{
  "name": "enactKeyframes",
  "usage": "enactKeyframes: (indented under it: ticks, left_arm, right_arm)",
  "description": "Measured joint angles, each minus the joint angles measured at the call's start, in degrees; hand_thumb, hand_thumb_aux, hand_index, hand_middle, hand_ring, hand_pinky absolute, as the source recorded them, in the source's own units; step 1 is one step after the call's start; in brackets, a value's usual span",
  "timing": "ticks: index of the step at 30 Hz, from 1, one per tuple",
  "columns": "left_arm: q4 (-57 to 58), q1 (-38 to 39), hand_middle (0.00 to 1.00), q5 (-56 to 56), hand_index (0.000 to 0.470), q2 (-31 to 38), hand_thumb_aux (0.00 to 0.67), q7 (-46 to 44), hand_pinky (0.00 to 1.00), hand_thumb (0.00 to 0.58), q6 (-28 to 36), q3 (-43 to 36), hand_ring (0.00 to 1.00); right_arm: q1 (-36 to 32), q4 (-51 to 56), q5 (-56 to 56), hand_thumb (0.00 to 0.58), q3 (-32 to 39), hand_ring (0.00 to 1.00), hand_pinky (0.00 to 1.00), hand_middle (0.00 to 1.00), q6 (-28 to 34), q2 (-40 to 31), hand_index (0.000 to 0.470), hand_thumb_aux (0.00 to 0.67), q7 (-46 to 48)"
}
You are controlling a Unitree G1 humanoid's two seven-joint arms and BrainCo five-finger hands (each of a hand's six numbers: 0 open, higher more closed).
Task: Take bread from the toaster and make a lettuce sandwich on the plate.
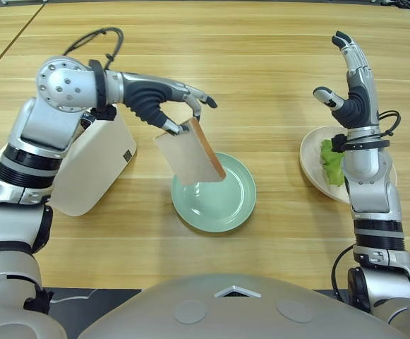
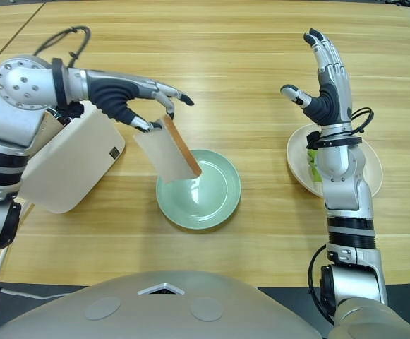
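Left hand (image 1: pixel 159 102) pinches the bread slice (image 1: pixel 187 155) by its upper corner; the slice, pale-faced with a brown crust edge, hangs tilted over the green plate (image 1: pixel 240 205) at centre. Right hand (image 1: pixel 353 85) stands upright at upper right, fingers spread and empty, above the lettuce (image 1: pixel 332 161).

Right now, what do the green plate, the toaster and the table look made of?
Green plate: probably glazed ceramic, possibly melamine; smooth, soft sheen.
Toaster: likely matte cream plastic; even colour, no glare.
Table: wood or wood veneer, satin finish; grain lines and plank seams show.
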Motion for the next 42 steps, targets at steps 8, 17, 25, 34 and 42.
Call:
enactKeyframes:
  ticks: [8,17,25,34,42]
  left_arm:
    - [-1.9,-1.51,0.0,1.85,0.47,-4.39,0.67,-7.03,0.0,0.58,19.02,-8.68,0.0]
    - [10.68,-2.01,0.0,9.12,0.47,-9.95,0.67,-5.05,0.0,0.58,12.99,-13.48,0.0]
    - [17.65,-3.33,0.0,11.58,0.47,-13.79,0.67,-4.96,0.0,0.58,9.01,-14.28,0.0]
    - [22.2,-2.97,0.0,15.85,0.068,-17.03,0.097,-1.69,0.0,0.156,4.4,-15.54,0.0]
    - [22.37,-3.03,0.0,14.5,0.0,-22.18,0.0,2.78,0.0,0.0,4.73,-12.21,0.0]
  right_arm:
    - [-0.39,3.6,0.57,0.0,-1.77,0.0,0.0,0.0,-0.29,-2.62,0.0,0.0,-0.59]
    - [-1.73,5.73,-0.39,0.0,-0.15,0.0,0.0,0.0,-0.69,-2.65,0.0,0.0,-1.14]
    - [-2.1,6.31,-0.41,0.0,0.78,0.0,0.0,0.0,-1.14,-2.65,0.0,0.0,-1.17]
    - [-1.13,4.29,-4.52,0.0,0.48,0.0,0.0,0.0,0.55,-5.0,0.0,0.0,-1.48]
    - [5.15,2.87,-14.24,0.0,0.54,0.0,0.0,0.0,6.57,-12.96,0.0,0.0,2.41]
